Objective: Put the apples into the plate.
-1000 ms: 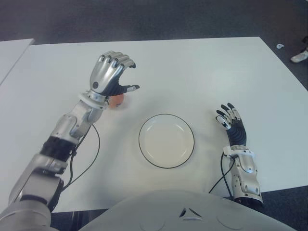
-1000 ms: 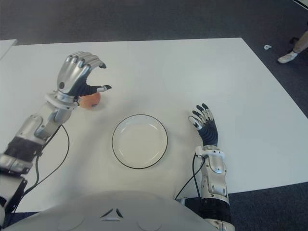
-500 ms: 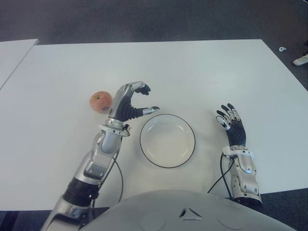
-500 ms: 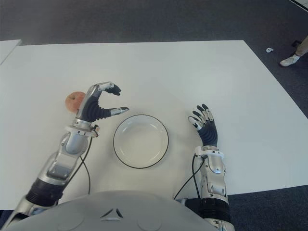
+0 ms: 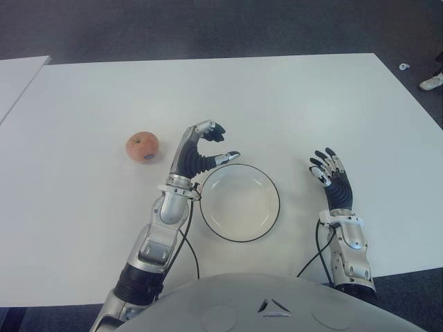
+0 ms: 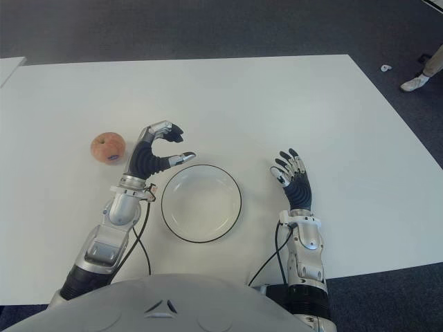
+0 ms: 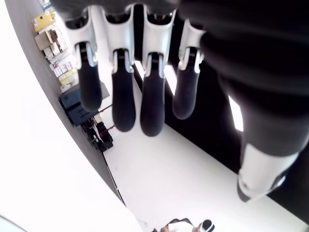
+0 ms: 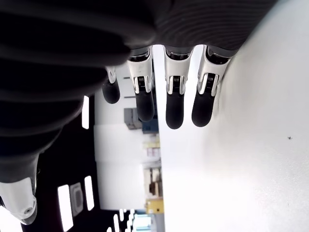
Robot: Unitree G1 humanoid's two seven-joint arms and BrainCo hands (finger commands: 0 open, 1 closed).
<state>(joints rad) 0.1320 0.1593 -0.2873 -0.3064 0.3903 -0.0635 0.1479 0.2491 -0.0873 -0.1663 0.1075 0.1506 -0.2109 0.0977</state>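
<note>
One reddish apple [image 5: 142, 146] lies on the white table [image 5: 277, 104], left of the white black-rimmed plate [image 5: 240, 204], which holds nothing. My left hand [image 5: 220, 143] hovers between the two, at the plate's upper left rim, a hand's width right of the apple and apart from it. Its fingers are curved but spread, and the left wrist view shows the fingers [image 7: 124, 92] with nothing between them. My right hand [image 5: 329, 169] shows right of the plate with fingers relaxed and nothing in it, as the fingers [image 8: 175, 101] in the right wrist view confirm.
A second white table [image 5: 17, 76] shows at the far left. Dark carpet lies beyond the table's far edge, with a person's shoe [image 5: 430, 81] at the top right. Black cables [image 5: 185, 238] trail from both wrists toward my body.
My left hand, which was open beyond the apple a second ago, has pulled back and to the right to the plate's rim without it. The apple stays on the table. The right hand has not moved.
</note>
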